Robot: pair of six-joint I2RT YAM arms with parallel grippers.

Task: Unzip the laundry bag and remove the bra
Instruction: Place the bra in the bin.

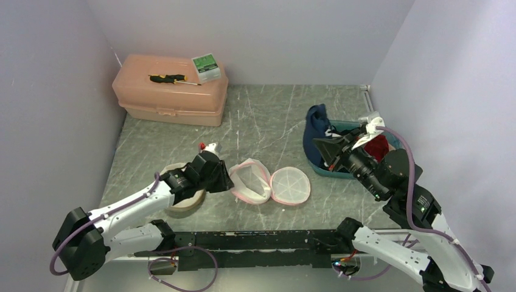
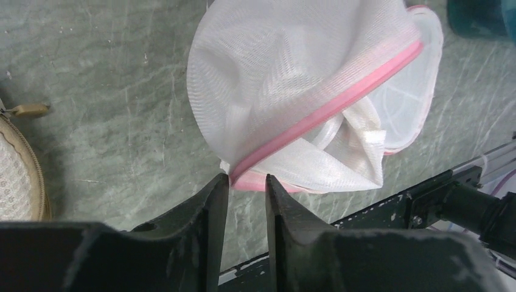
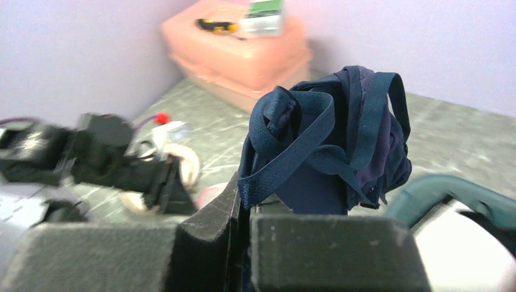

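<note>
Two claws. Right claw (image 3: 243, 208) pinches bra (image 3: 328, 152), tips buried in fabric, raised by bin (image 3: 438, 185); left claw (image 2: 246, 182) low, slightly parted at bag (image 2: 292, 73) rim.

The grey marbled worktop (image 1: 268, 115) carries a pink box (image 1: 170, 100) at the back left and a teal tub (image 1: 330, 171) at the right. A white mesh bag (image 1: 251, 181) lies open near the middle, with a round beige pouch (image 1: 184, 205) just left of it.
</note>
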